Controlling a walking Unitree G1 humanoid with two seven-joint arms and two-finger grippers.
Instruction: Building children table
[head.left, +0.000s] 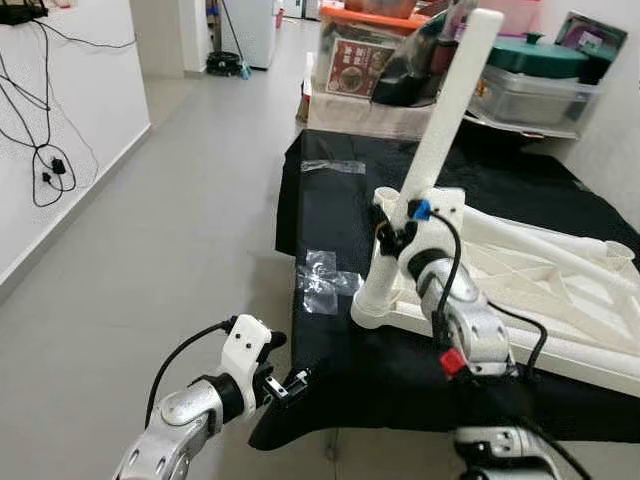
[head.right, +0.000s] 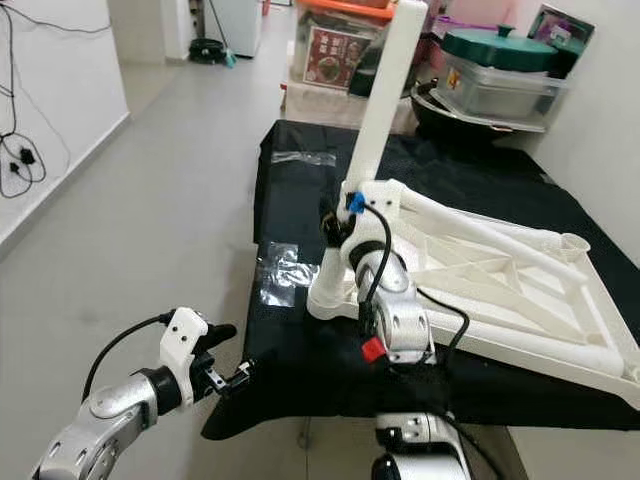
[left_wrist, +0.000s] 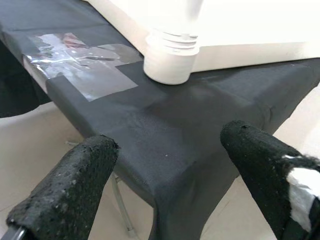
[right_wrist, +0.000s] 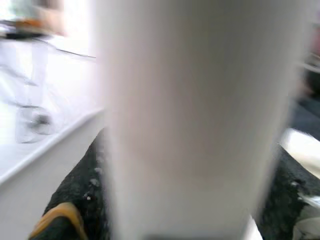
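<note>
Right gripper (head.left: 400, 228) is clamping its fingers on the white table leg (head.left: 447, 110), standing in the upturned tabletop (head.right: 500, 290); left gripper (head.left: 290, 385) is hovering wide open beside the black-draped surface (head.left: 340, 200).

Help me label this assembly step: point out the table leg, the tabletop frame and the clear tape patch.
table leg (head.left: 447, 110), left eye view, middle of the upright white tube.
tabletop frame (head.right: 520, 300), right eye view, a white rib.
clear tape patch (left_wrist: 85, 65), left wrist view, centre of the tape.
</note>
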